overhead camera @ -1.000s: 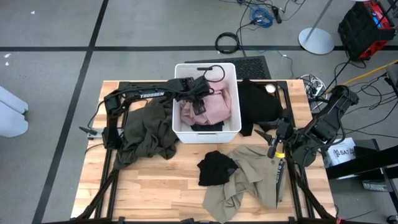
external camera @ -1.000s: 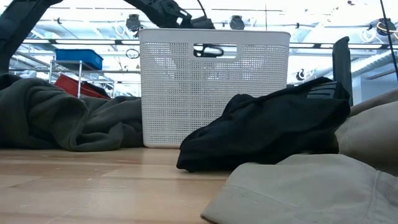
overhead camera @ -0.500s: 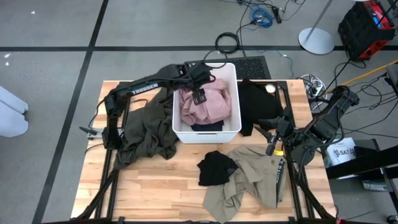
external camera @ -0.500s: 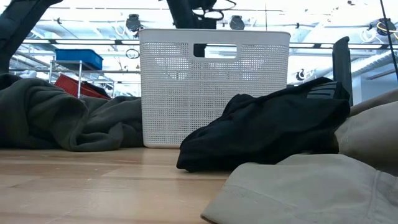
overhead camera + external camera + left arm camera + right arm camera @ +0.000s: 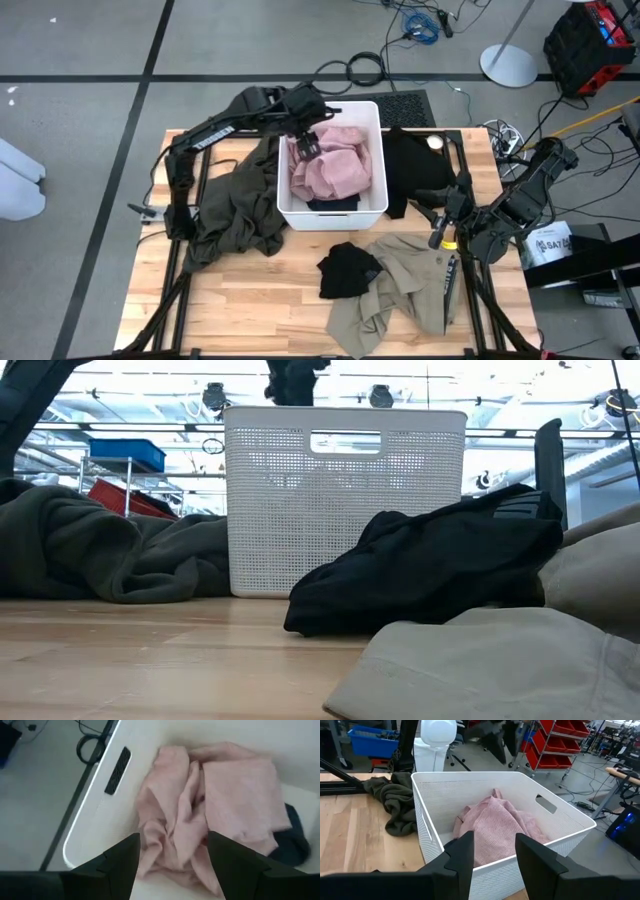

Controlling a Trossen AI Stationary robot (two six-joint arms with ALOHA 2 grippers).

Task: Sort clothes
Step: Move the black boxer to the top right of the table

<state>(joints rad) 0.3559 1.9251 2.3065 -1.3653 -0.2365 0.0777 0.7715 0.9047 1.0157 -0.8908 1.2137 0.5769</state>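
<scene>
The pale pink garment [image 5: 337, 165] lies crumpled in the white bin [image 5: 378, 150], on top of a navy one [image 5: 330, 204]; it also shows in the left wrist view [image 5: 210, 805]. My left gripper [image 5: 306, 142] hangs open and empty above the bin's far left corner, its fingers apart over the pink cloth [image 5: 172, 855]. My right gripper [image 5: 440, 218] waits open at the table's right side, facing the bin [image 5: 492, 855]. The dark olive garment [image 5: 235, 210] lies left of the bin. One black garment [image 5: 415, 165] lies right of it, another [image 5: 348, 270] in front, beside the khaki clothes [image 5: 400, 285].
The bin [image 5: 345, 500] stands at the table's far middle. The olive heap leans against its left wall [image 5: 120, 555]. Bare wood [image 5: 250, 300] shows at the near left. Cables and a red cart [image 5: 590, 40] stand on the floor beyond the table.
My left gripper has risen out of the bin, off the pink garment, and drawn back toward the bin's far left corner. The pink garment has stayed in the bin and lies a little more spread out.
</scene>
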